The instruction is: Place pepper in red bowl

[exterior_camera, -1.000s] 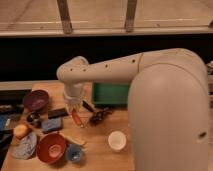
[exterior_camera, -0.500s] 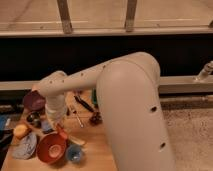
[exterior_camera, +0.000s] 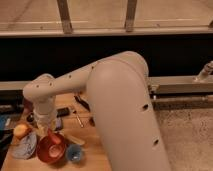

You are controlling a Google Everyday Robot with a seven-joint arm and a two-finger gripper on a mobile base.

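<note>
- Your pepper [exterior_camera: 54,137] hangs in the shut gripper [exterior_camera: 52,134], directly over the red bowl [exterior_camera: 44,151], its tip low inside the rim.
- Judge it light, fairly stiff and smooth-skinned; a mid-body pinch suits it, since the tapered end could slip out.
- Expect it to roll a little once freed; the bowl's wall should catch it.
- Beside the bowl stands a small blue cup [exterior_camera: 75,153]; a pale yellowish piece [exterior_camera: 74,140] lies just behind it on the wooden table [exterior_camera: 95,160].
</note>
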